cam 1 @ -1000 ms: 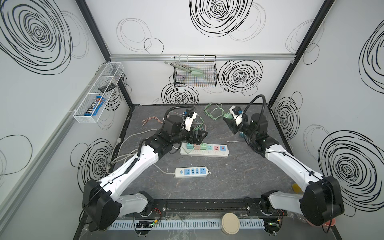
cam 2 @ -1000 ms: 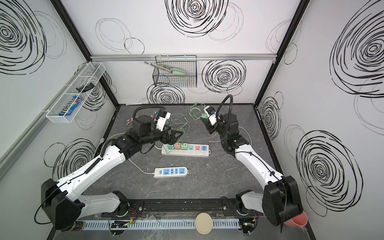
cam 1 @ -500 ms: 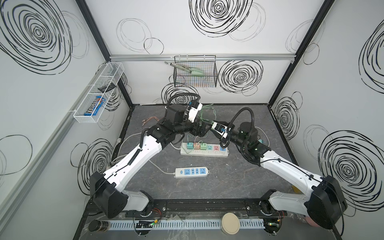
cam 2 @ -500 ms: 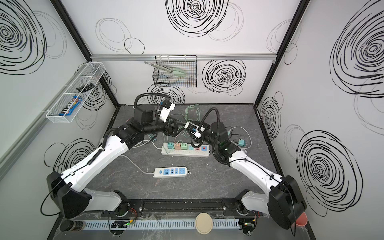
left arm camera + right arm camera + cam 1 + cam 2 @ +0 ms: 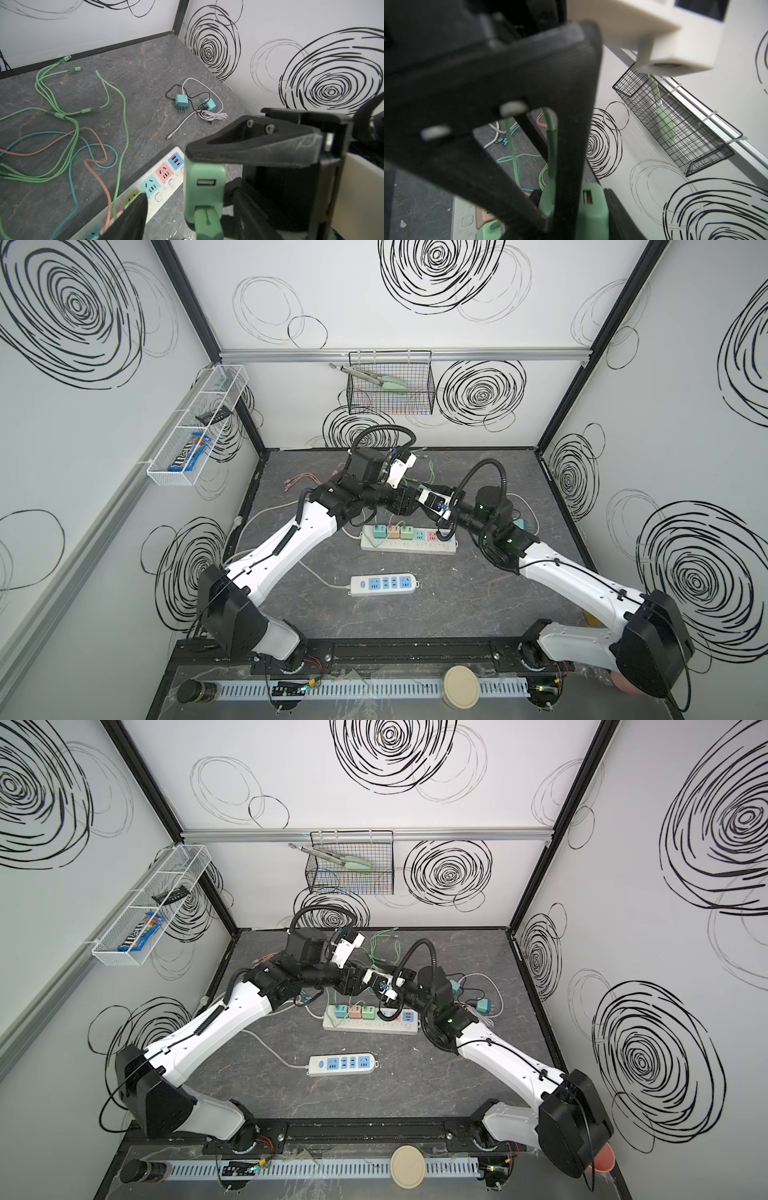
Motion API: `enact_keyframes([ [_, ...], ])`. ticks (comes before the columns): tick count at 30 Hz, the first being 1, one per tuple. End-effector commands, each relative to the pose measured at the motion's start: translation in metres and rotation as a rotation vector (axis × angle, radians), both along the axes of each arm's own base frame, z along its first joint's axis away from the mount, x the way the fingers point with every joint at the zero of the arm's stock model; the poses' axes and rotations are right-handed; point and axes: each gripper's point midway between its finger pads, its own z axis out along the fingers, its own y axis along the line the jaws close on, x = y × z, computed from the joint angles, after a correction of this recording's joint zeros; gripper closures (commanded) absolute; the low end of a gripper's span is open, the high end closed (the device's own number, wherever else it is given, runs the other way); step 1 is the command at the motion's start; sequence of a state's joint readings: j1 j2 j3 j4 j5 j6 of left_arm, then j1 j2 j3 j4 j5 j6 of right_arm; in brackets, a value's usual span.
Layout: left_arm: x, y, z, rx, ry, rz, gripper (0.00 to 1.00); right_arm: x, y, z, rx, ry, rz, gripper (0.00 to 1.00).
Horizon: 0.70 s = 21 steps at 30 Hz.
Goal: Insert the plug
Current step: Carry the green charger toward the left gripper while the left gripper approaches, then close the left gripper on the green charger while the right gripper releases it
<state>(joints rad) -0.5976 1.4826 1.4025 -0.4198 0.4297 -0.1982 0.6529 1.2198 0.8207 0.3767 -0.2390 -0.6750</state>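
Side-wall rack [image 5: 172, 477] with m&m's packet [image 5: 189, 454]

Left arm [image 5: 291, 547]: reaches from the front-left base to mid-scene, left gripper [image 5: 408, 505] with fingers [image 5: 133, 216] parted. Right arm [image 5: 573, 576]: reaches inward from the front-right base, right gripper [image 5: 419, 492] clamped, meeting its counterpart nearly tip to tip.

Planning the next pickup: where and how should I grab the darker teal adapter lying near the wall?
Grip the darker teal adapter by its square body, fingers across the two side faces, coming straight down. It lies flat: prongs stick out level at one end, a white cable seems to leave the other.
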Motion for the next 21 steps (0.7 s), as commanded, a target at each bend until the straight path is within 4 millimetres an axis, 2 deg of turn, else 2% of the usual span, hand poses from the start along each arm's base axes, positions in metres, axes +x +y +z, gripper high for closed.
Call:
enact_keyframes([
  [1,0.001,-0.012,0.017,-0.059,-0.024,-0.03,0.36,-0.002,0.005,0.026,0.04,-0.074,0.019,0.77],
  [8,0.002,-0.019,0.006,-0.054,0.007,-0.048,0.54,-0.002,0.006,0.025,0.045,-0.065,0.021,0.77],
  [14,0.003,-0.02,0.003,-0.045,0.015,-0.051,0.89,0.0,0.006,0.021,0.05,-0.041,0.011,0.75],
  [16,0.005,-0.019,0.003,-0.045,0.011,-0.041,1.0,0.0,0.006,0.015,0.038,-0.014,0.016,0.68],
  [21,0.014,-0.014,0.003,-0.028,-0.02,0.0,1.0,0.003,0.003,0.013,0.048,0.046,-0.006,0.34],
])
